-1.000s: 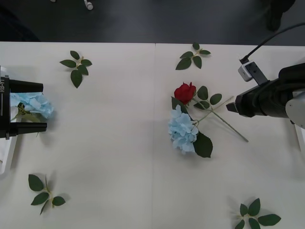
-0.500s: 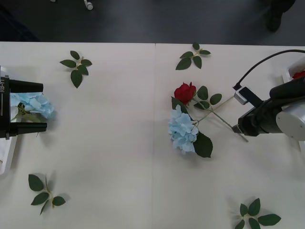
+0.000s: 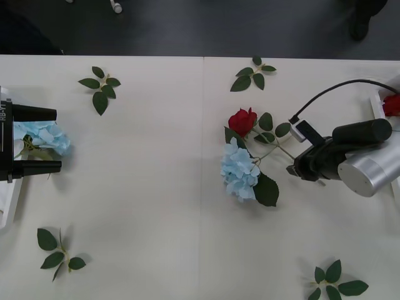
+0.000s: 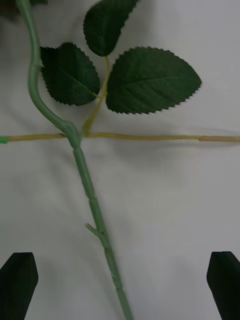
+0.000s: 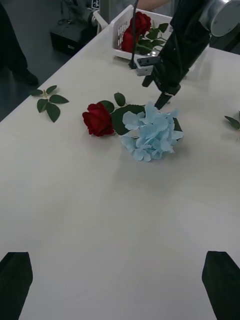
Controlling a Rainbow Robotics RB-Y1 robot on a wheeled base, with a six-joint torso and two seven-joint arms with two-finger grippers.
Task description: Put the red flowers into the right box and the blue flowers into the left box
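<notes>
White tabletop point(image 3: 156, 187). Right gripper point(image 4: 120, 285) poised low over crossed stems, fingers spread wide, rose stem point(image 4: 92, 200) running between them; red rose point(image 3: 242, 120) bloom and blue hydrangea point(image 3: 239, 173) lie just beyond it. Judgement: move left toward the crossing, close on green stem only, below the yellow stem point(image 4: 150, 136). Left gripper point(image 5: 120, 285) open, parked well apart
</notes>
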